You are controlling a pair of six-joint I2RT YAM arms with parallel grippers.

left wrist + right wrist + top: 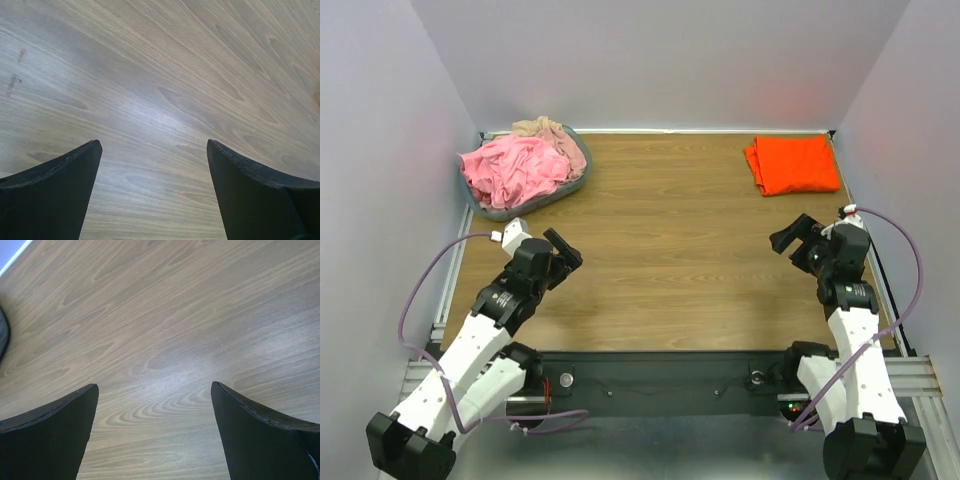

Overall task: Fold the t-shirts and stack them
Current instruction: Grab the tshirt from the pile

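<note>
The left jaws and right jaws hang spread above the table (670,230). 1 folded orange t-shirt (792,164) lies far right; a pink t-shirt (515,170) and a beige t-shirt (545,128) fill the basket (510,211).

A wood-grain table (670,260) carries two things, well apart: a grey-blue oval basket (512,212) at its far left corner and a folded bright orange t-shirt (793,164) (lying flat, slightly askew) near its far right corner, each close to the back edge.
</note>
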